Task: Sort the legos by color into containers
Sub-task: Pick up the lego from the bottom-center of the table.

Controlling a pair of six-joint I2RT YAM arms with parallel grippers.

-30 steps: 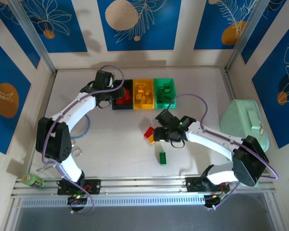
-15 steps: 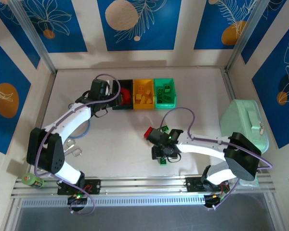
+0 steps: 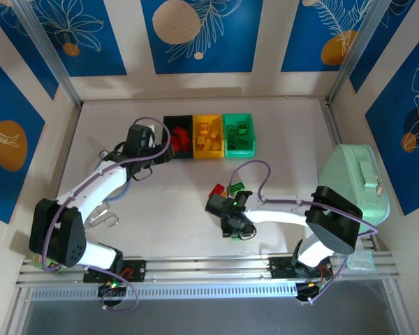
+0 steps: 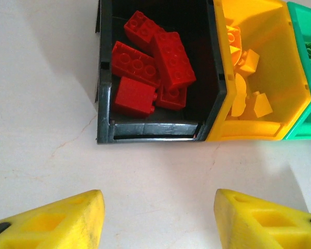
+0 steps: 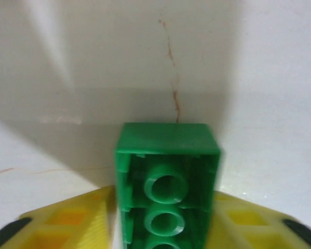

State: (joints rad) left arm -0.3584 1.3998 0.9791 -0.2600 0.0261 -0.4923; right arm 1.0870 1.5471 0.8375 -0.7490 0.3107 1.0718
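Right gripper closes on green lego brick between both yellow fingers, brick's hollow underside facing wrist camera. Left gripper spread wide, holding nothing, just short of black bin containing red bricks.

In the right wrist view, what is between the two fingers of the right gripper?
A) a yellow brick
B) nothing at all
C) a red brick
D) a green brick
D: a green brick sits in the right gripper, with a yellow finger closing in on each side and its hollow underside facing the camera.
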